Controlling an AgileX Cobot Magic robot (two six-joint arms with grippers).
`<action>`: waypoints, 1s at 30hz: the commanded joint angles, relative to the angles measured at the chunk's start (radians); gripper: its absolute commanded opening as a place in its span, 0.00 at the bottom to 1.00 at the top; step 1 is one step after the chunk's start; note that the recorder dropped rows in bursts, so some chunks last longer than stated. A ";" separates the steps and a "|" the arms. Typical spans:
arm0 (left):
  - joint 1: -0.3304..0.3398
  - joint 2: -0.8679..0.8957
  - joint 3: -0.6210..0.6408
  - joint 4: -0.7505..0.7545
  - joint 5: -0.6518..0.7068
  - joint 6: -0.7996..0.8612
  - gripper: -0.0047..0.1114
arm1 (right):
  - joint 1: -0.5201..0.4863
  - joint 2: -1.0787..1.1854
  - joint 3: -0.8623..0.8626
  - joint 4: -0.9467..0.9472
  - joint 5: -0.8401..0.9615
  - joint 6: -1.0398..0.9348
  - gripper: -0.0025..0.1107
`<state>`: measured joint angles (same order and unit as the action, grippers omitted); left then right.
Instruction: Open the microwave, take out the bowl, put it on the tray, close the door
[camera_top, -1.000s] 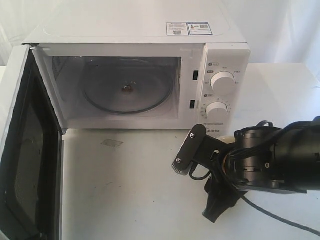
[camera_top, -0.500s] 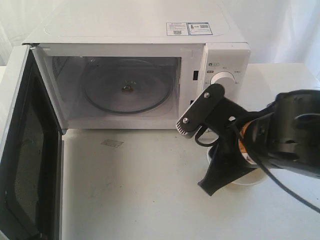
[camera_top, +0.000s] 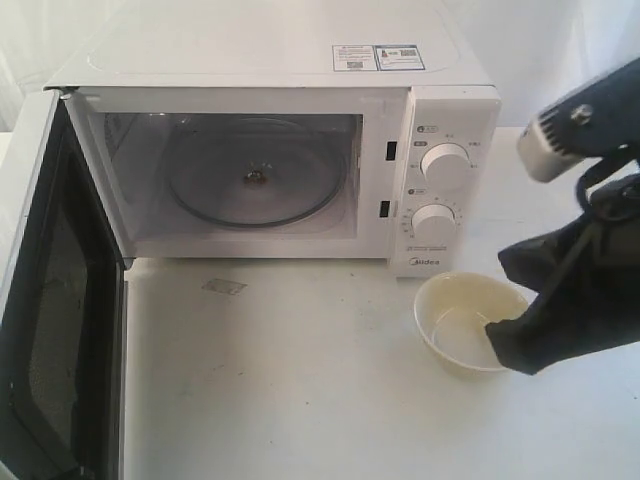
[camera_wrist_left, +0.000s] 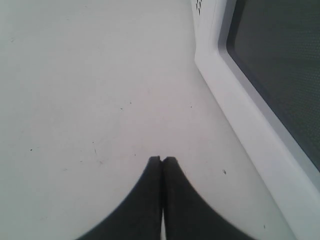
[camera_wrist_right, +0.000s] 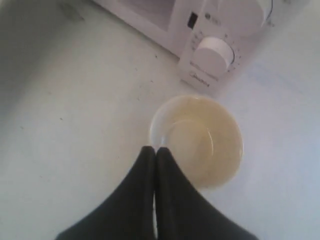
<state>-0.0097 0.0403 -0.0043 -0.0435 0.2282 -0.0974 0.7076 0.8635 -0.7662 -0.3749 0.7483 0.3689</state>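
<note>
The white microwave (camera_top: 270, 60) stands at the back with its door (camera_top: 50, 300) swung wide open to the left; only a glass turntable (camera_top: 255, 185) lies inside. The cream bowl (camera_top: 465, 320) sits on the white table in front of the knob panel. My right gripper (camera_top: 495, 335) hangs over the bowl's right rim, fingers pressed together with nothing between them; in the right wrist view its tips (camera_wrist_right: 156, 149) meet just at the edge of the bowl (camera_wrist_right: 200, 142). My left gripper (camera_wrist_left: 162, 159) is shut and empty above the table beside the door (camera_wrist_left: 280, 75). The tray is out of view.
Two round knobs (camera_top: 445, 165) face front on the microwave's right panel (camera_wrist_right: 210, 50). A small mark (camera_top: 223, 287) lies on the table before the cavity. The open door takes up the left front of the table.
The right arm has lifted and swung right, uncovering the bowl on the table. Its jaws, apart a second ago, have come together empty.
</note>
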 joint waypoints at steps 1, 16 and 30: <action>-0.002 -0.005 0.004 -0.004 0.003 -0.007 0.04 | 0.001 -0.130 0.021 0.052 -0.185 -0.098 0.02; -0.002 0.000 -0.260 0.004 -0.078 -0.041 0.04 | 0.001 -0.535 0.204 -0.070 -0.164 -0.103 0.02; -0.002 0.470 -0.602 -0.652 0.494 0.105 0.04 | 0.001 -0.541 0.208 -0.042 -0.182 -0.096 0.02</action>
<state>-0.0097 0.4450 -0.6005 -0.5273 0.7585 -0.1403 0.7076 0.3282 -0.5656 -0.4207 0.5747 0.2736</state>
